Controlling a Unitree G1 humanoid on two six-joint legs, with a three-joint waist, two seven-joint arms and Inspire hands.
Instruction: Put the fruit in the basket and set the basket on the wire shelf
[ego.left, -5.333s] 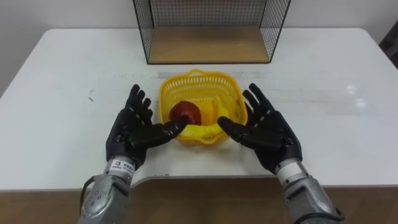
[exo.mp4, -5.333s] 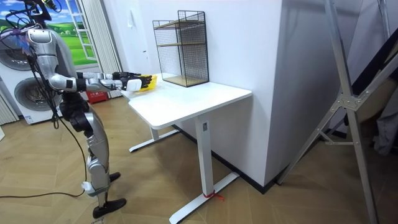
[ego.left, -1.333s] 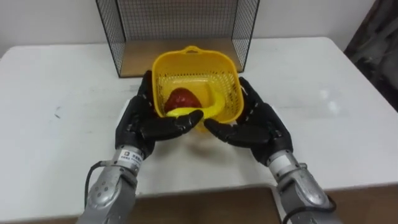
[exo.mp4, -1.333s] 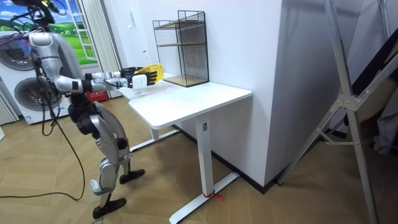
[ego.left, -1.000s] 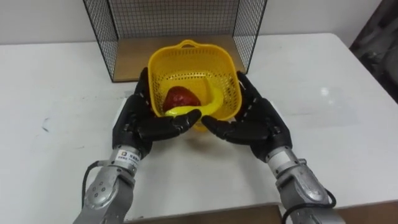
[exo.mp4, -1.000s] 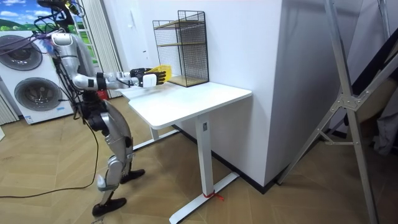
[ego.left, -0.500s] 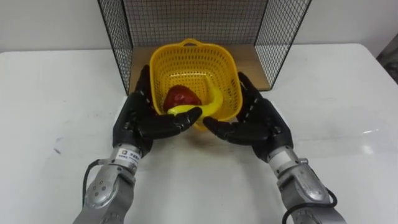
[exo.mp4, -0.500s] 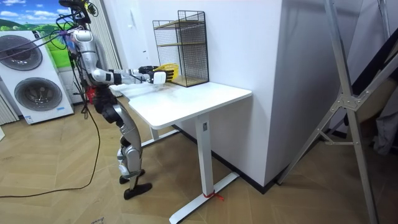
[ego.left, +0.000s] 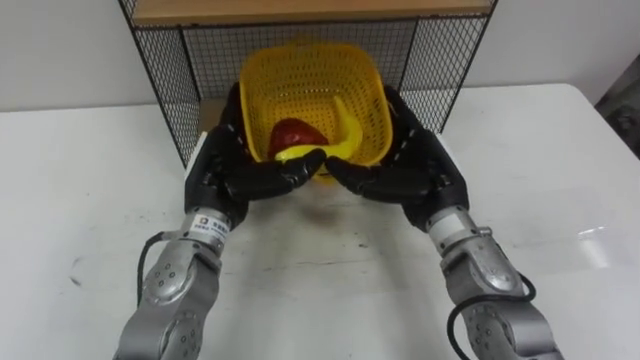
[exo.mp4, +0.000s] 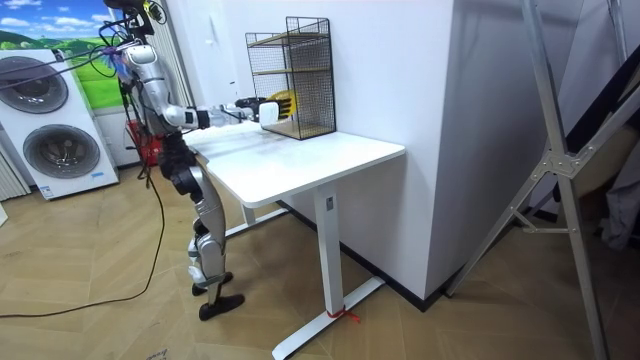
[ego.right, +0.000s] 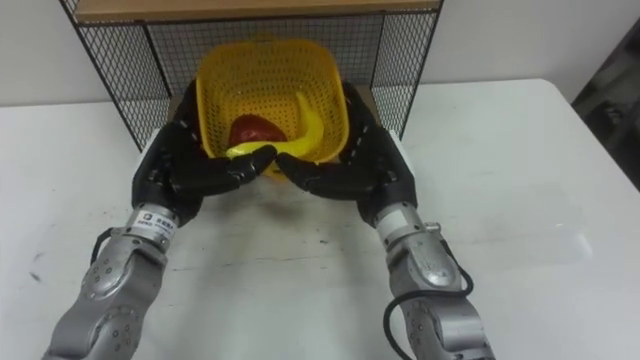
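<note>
A yellow mesh basket (ego.left: 268, 85) hangs above the white table (ego.left: 560, 180), tilted toward me, at the open front of the black wire shelf (ego.left: 165, 60). Inside lie a red apple (ego.left: 297, 135) and a yellow banana (ego.left: 342, 130). My left hand (ego.left: 225, 170) presses flat on the basket's left side and my right hand (ego.left: 420, 170) on its right side. Both are open, with the thumbs meeting over the front rim. In the room view the basket (exo.mp4: 283, 100) sits at the shelf (exo.mp4: 300, 75) front, and I stand at the table's far end with both arms stretched out.
The shelf has a wooden floor board and a wooden upper board (ego.left: 310, 10), with mesh side walls close to both hands. White tabletop spreads to the left and right. A washing machine (exo.mp4: 55, 130) stands behind me in the room view.
I have stepped closer to the shelf. The basket, carried between both hands, has moved forward and up, from over the table to the shelf's lower opening.
</note>
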